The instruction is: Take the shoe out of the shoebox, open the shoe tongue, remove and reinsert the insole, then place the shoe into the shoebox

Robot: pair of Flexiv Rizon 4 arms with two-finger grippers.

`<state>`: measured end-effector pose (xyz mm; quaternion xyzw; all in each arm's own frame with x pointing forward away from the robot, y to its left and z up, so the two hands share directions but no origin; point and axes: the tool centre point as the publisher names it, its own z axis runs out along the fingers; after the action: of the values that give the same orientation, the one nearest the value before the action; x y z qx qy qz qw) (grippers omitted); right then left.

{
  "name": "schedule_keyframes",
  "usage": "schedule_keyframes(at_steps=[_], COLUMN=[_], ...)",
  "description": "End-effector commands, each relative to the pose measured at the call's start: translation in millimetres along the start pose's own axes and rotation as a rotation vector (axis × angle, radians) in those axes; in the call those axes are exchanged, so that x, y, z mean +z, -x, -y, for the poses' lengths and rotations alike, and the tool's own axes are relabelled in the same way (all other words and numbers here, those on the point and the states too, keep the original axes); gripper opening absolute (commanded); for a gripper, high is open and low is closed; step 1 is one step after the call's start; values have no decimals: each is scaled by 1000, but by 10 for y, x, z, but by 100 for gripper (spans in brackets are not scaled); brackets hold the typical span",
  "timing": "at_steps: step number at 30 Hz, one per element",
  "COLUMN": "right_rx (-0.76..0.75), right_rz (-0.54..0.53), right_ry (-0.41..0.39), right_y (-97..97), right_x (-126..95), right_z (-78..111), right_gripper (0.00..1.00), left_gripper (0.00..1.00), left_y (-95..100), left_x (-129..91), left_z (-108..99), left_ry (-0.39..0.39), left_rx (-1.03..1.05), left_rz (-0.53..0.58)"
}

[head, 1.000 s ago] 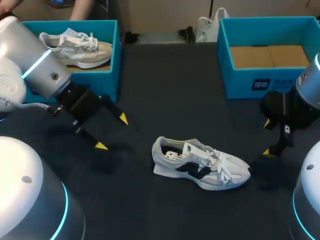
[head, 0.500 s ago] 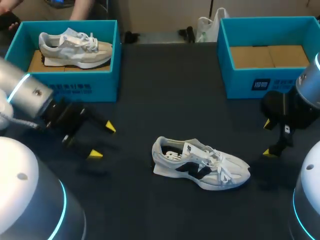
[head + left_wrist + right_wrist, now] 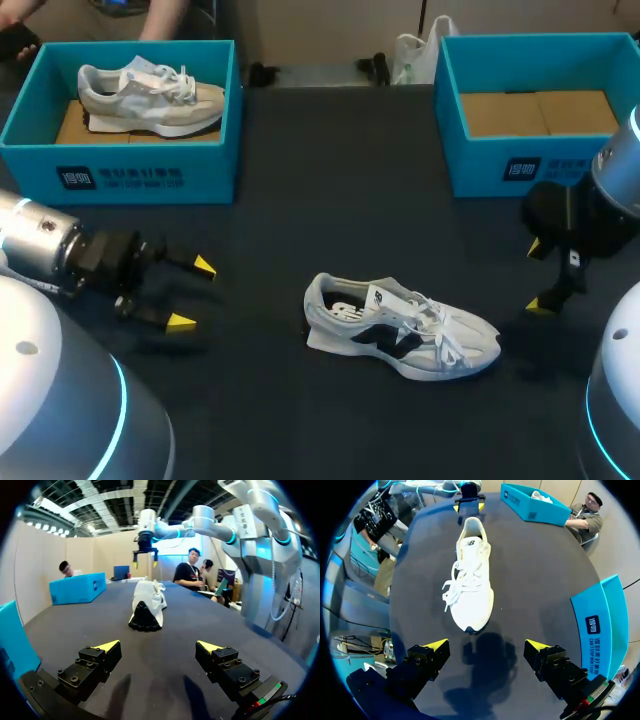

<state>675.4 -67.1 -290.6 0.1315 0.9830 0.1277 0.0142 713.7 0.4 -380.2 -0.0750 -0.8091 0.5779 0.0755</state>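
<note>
A white sneaker with a dark side mark lies on its sole in the middle of the dark table, toe toward my right arm. My left gripper hovers open to the left of its heel, empty. From the left wrist the sneaker's heel sits well ahead of the open fingers. My right gripper is open and empty just beyond the toe. In the right wrist view the toe lies ahead of that gripper. The blue shoebox at the back right holds only cardboard.
A second blue shoebox at the back left holds a beige sneaker. Bare dark table surrounds the white sneaker on all sides. A white plastic bag sits at the far edge between the boxes.
My left arm has drawn back to the left and toward the near edge, carrying its open gripper away from the left shoebox. The right arm and the sneaker have stayed put.
</note>
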Motion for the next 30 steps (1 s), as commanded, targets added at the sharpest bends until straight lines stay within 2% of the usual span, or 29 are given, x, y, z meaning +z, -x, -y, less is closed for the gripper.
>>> schedule_keyframes(at_steps=[1,6,10,25,30], right_rx=[1,1,1,1,1], right_rz=[2,2,2,2,2], right_ry=[-3,-3,-3,-3,-3], right_y=[-6,-6,-6,-6,-6], right_x=[10,10,10,10,10], right_z=[-7,-7,-7,-7,-7], right_gripper=[100,100,100,100,100], left_gripper=[100,100,100,100,100], left_y=[-86,-48,-39,59,96], left_x=[128,154,162,532,664], left_z=[42,28,26,100,103], left_ry=[12,-4,-50,-48,-47], left_rx=[-20,-41,-72,-98,-108], left_rz=[117,177,199,283,277])
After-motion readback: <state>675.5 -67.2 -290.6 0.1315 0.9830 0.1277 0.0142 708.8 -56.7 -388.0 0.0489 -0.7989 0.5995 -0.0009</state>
